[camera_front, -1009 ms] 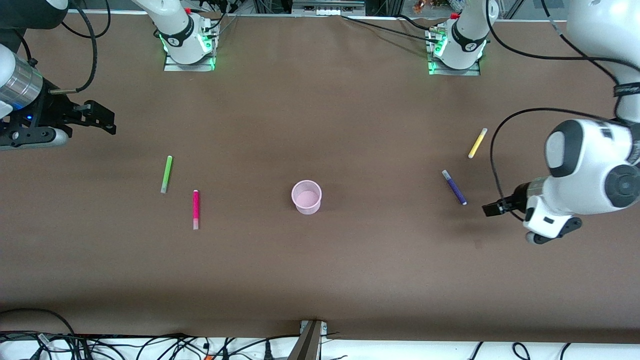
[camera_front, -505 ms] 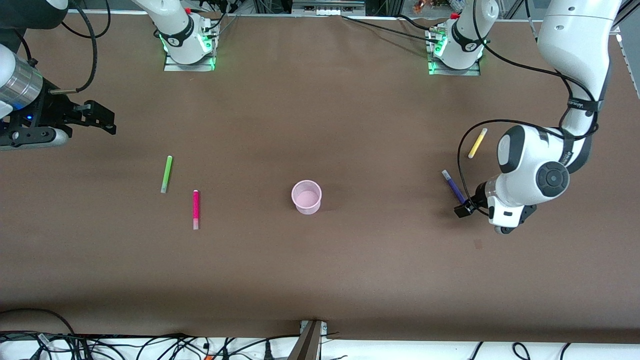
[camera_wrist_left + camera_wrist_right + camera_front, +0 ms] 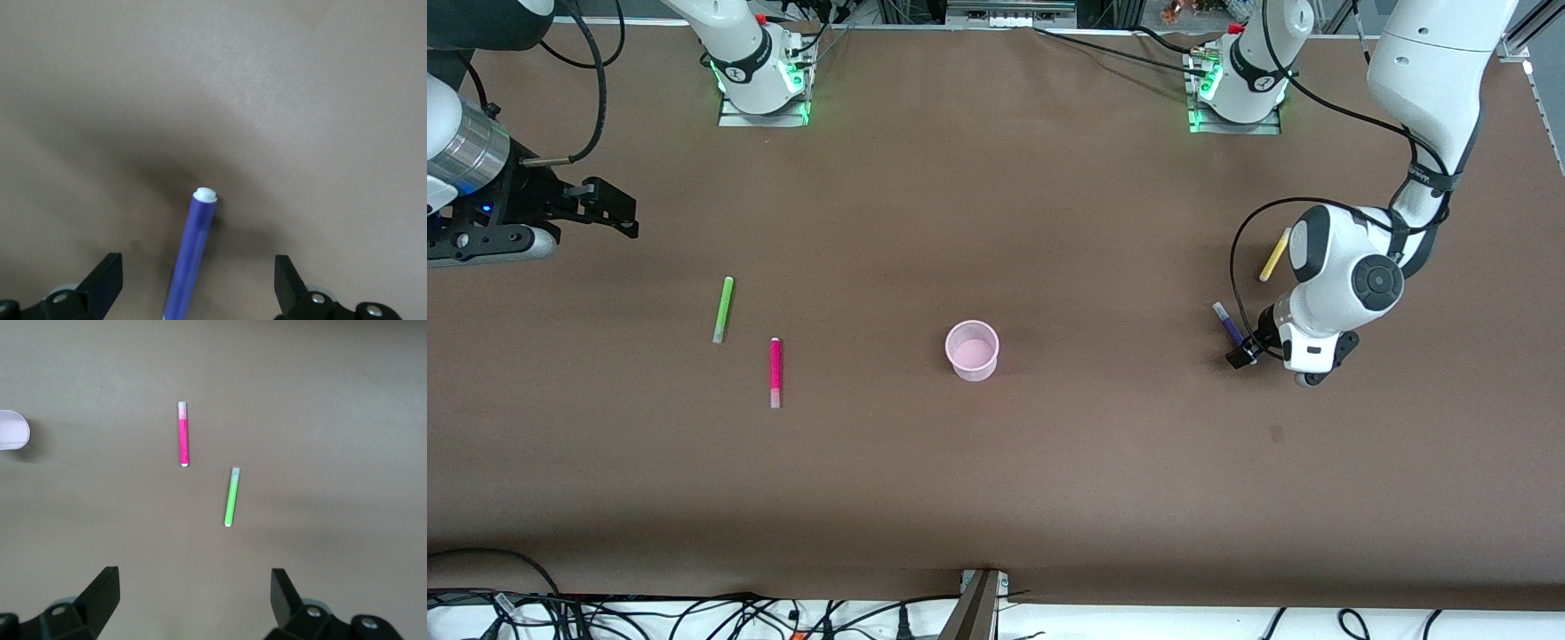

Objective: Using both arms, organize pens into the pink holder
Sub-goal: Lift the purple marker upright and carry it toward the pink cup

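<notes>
The brown bench (image 3: pixel 996 462) carries everything. The left arm (image 3: pixel 1414 116) reaches down toward its own end of the bench, and the left tool (image 3: pixel 1240 354) sits low over the dark purple pen (image 3: pixel 1230 323), fingers (image 3: pixel 107 280) spread wide with the pen lying between them, neither finger touching it. The right arm (image 3: pixel 463 151) waits at its own end, the right tool (image 3: pixel 609 211) held up above the bench, its fingers (image 3: pixel 100 590) likewise apart and holding nothing. The pink holder (image 3: pixel 972 350) stands upright near the middle of the bench, nothing inside it. The green pen (image 3: pixel 723 309) and the magenta pen (image 3: pixel 775 372) lie flat near each other toward the right arm's end, the magenta one nearer the front camera and closer to the holder. The yellow pen (image 3: pixel 1275 254) lies flat toward the left arm's end, farther from the front camera than the purple one.
</notes>
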